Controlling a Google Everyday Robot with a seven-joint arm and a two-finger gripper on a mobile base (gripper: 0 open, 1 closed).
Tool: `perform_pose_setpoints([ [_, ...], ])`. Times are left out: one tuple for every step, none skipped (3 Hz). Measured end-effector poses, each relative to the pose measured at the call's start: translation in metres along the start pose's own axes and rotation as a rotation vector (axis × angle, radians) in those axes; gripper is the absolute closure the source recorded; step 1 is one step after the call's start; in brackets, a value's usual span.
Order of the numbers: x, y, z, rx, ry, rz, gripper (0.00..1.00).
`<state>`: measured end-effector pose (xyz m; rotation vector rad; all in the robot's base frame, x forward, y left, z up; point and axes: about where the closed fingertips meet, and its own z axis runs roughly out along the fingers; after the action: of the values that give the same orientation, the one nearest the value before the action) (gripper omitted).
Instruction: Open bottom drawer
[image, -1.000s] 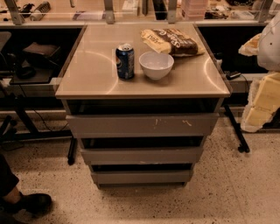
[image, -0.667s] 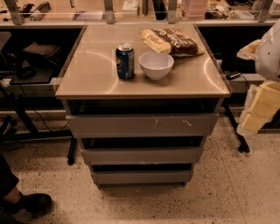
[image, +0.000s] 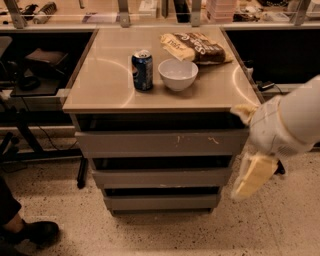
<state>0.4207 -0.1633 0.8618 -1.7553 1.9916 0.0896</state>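
Drawers stack three high in the grey cabinet, and the bottom drawer (image: 162, 202) is the narrowest and lowest of them, its plain flat front just above the floor (image: 280, 227). It lies below the jaws and to their left as the camera sees them, apart from them, and nothing touches it. A dark slot shows above its front and none of its inside is in view, so it looks shut or close to it. The middle drawer (image: 160, 177) sits directly over it, about level with the lower jaw and near it. The top drawer (image: 150, 144), the widest, with pale scratch marks towards its right end, runs across at a height between the two jaws, its end right by them.

The gripper (image: 244, 150) hangs at the cabinet's right front corner on a white arm (image: 300, 117) that comes in from the right edge. Its two pale yellow fingers seem to stand wide apart, the upper finger (image: 244, 113) by the corner of the cabinet top (image: 100, 85) and the lower finger (image: 252, 175) pointing down at the floor. The view is blurred there, but nothing appears to be held between them.

Above and beyond the jaws, on the cabinet top, stand a blue can (image: 142, 70) and a white bowl (image: 178, 74) just beside it, with a chip bag (image: 195, 47) lying flat behind the bowl. Far to the left of the jaws, low on the speckled floor, is a dark shoe (image: 30, 232).
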Motion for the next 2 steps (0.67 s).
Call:
perform_pose_setpoints([
  [-0.008,0.041,0.097,-0.100,-0.129,0.020,0.00],
  [-0.018,0.082,0.205,-0.223,-0.209,0.060,0.00],
])
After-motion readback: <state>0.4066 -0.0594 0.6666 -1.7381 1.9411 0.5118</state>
